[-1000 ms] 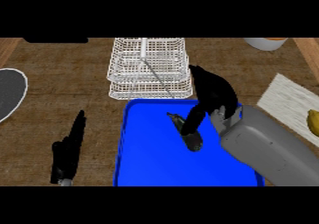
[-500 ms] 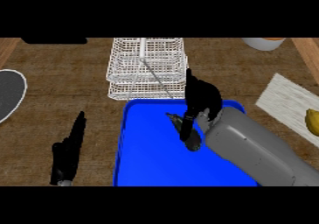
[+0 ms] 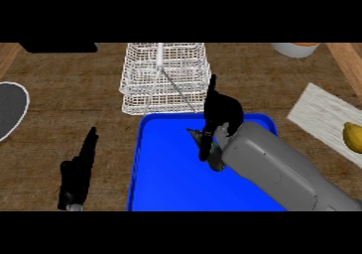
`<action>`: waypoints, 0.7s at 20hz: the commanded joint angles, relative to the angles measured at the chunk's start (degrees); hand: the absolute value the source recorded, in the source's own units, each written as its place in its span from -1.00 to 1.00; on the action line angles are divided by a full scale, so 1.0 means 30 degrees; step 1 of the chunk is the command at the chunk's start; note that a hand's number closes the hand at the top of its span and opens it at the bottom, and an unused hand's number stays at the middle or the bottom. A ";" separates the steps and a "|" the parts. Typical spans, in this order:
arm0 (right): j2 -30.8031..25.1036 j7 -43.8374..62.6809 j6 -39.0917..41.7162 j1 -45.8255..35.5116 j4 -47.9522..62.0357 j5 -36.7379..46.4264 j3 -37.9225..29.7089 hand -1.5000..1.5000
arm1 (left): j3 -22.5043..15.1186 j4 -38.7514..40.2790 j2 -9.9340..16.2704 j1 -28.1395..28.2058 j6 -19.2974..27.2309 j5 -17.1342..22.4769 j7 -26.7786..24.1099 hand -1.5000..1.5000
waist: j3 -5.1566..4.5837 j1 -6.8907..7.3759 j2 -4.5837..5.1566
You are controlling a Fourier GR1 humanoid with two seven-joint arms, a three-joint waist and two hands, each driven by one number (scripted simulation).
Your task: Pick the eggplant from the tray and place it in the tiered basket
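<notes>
The eggplant (image 3: 207, 149), dark with a greenish stem end, lies on the blue tray (image 3: 169, 173) near the middle of its far half. My right hand (image 3: 223, 111) hovers over the eggplant's right side and hides part of it. Its fingers (image 3: 211, 87) stretch straight toward the white wire tiered basket (image 3: 165, 74), which stands just beyond the tray's far edge. Whether the hand touches the eggplant I cannot tell. My left hand (image 3: 77, 171) rests open on the counter left of the tray, fingers up.
A grey plate (image 3: 4, 111) sits at the left edge. At the right, a pale mat (image 3: 323, 114) carries a yellow fruit (image 3: 354, 136). A white bowl (image 3: 297, 48) stands at the far right and a dark object (image 3: 59, 47) at the far left.
My right arm and hand have shifted left across the tray, closer over the eggplant. The eggplant has stayed about where it was. The left hand has not moved.
</notes>
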 commanded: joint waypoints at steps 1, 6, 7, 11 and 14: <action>0.1513 0.3389 0.2052 -0.0412 0.1557 -0.0296 0.0719 -1.00 | -0.0015 0.0701 0.0055 0.0325 -0.0501 0.0144 -0.0182 0.00 | -0.0108 0.0363 0.0437; 0.1909 0.3747 0.2063 0.0147 0.2364 -0.0493 0.0769 -1.00 | 0.0356 -0.0058 0.0561 0.0479 -0.0947 0.0491 0.0045 0.00 | -0.0102 0.0423 0.0392; 0.2110 0.3635 0.2595 -0.0418 0.2732 -0.0800 0.0462 -1.00 | 0.0377 0.0619 0.0237 -0.0746 -0.0443 0.0091 0.0433 0.00 | -0.0105 0.0290 0.0458; 0.2159 0.3523 0.2499 -0.0240 0.2990 -0.1036 0.0242 -1.00 | -0.0098 -0.0204 -0.0140 0.0511 0.0030 -0.0198 0.0546 0.00 | -0.0089 0.0402 0.0401; 0.1940 0.3340 0.3072 -0.0924 0.3504 -0.1139 -0.0030 -1.00 | -0.0091 0.0457 -0.0279 0.0023 -0.0210 -0.0228 0.0118 0.00 | -0.0097 0.0355 0.0437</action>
